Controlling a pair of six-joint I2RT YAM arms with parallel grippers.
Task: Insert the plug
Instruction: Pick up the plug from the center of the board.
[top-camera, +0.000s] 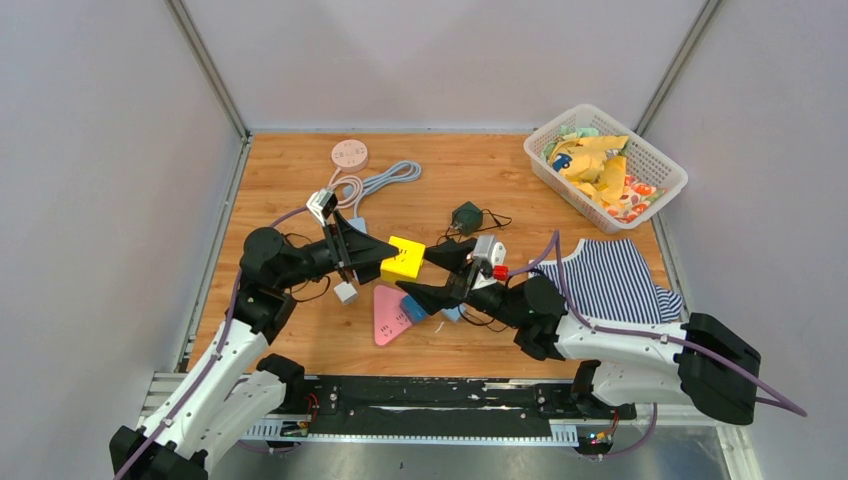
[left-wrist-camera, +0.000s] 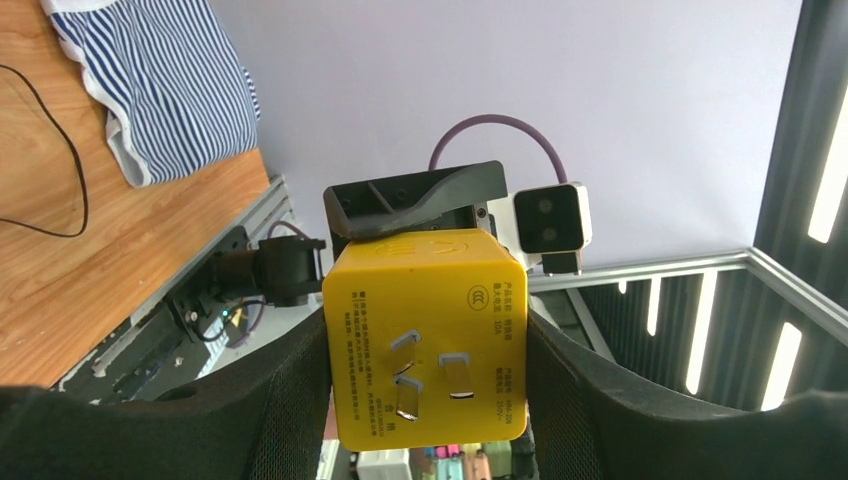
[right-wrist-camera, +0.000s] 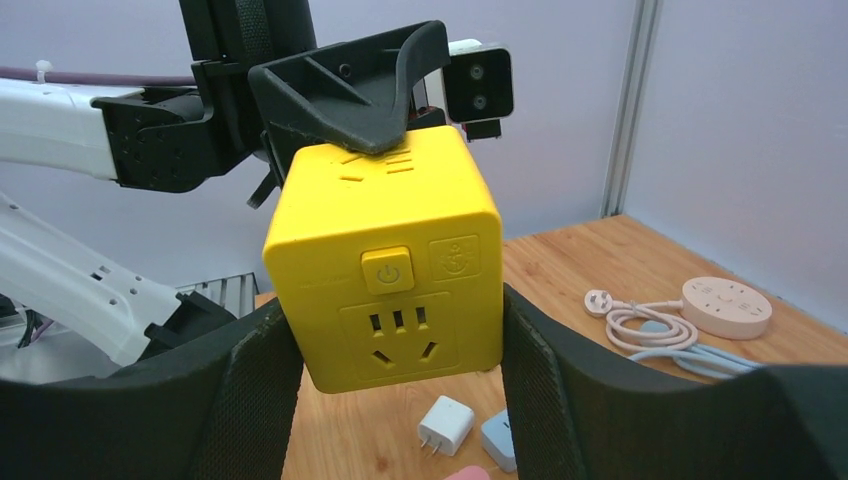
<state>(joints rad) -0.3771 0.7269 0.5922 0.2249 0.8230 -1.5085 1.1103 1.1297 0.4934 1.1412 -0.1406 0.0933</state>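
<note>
From the top camera I see the yellow cube adapter (top-camera: 403, 257) lifted clear of the bench (top-camera: 300, 330) near its middle. My left hand (top-camera: 388, 255) and right hand (top-camera: 420, 268) meet on it from opposite sides. I judge this a shared hold, so the cube can be passed or turned without being dropped. The round pink power strip (top-camera: 349, 154) lies well apart at the far edge, its white cable trailing toward the left arm. In the left wrist view the left hand is about half open and clamped on the cube's two flanks. The three metal pins (left-wrist-camera: 430, 375) face this camera, so the plug side points back toward the left arm. One right finger (left-wrist-camera: 420, 200) presses on the cube's top. The pin face carries columns of print too fine for me to read, plus a round certification mark. In the right wrist view the right hand is likewise half closed against both sides of the cube. The socket face looks at me, with a power-symbol button (right-wrist-camera: 387, 270) above the slots. A left finger (right-wrist-camera: 360, 90) rests on top.
</note>
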